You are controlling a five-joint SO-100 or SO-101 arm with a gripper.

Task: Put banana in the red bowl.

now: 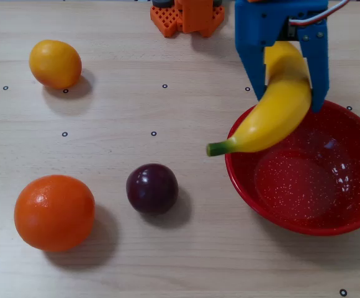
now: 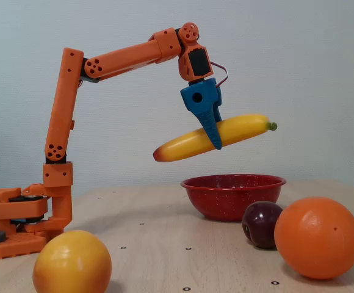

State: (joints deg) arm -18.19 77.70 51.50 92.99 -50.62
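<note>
Overhead view: banana (image 1: 278, 112) above bowl (image 1: 254, 186) left rim; plum (image 1: 152, 188) left of bowl; orange (image 1: 54, 212) further left.

The banana (image 1: 278, 112) looks like smooth, glossy yellow plastic, and the red bowl (image 1: 347, 218) is glossy with fine white speckles. The table (image 1: 186, 254) is matt, pale wood-grain. The gripper (image 1: 283, 105) and arm (image 2: 119, 56) look like matt, layered printed plastic.

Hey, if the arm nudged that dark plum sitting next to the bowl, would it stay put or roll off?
The plum looks round and glossy and touches nothing, so it would probably roll freely on the smooth table. A push toward the red bowl would likely end at its wall; any other way, it may travel far.
</note>
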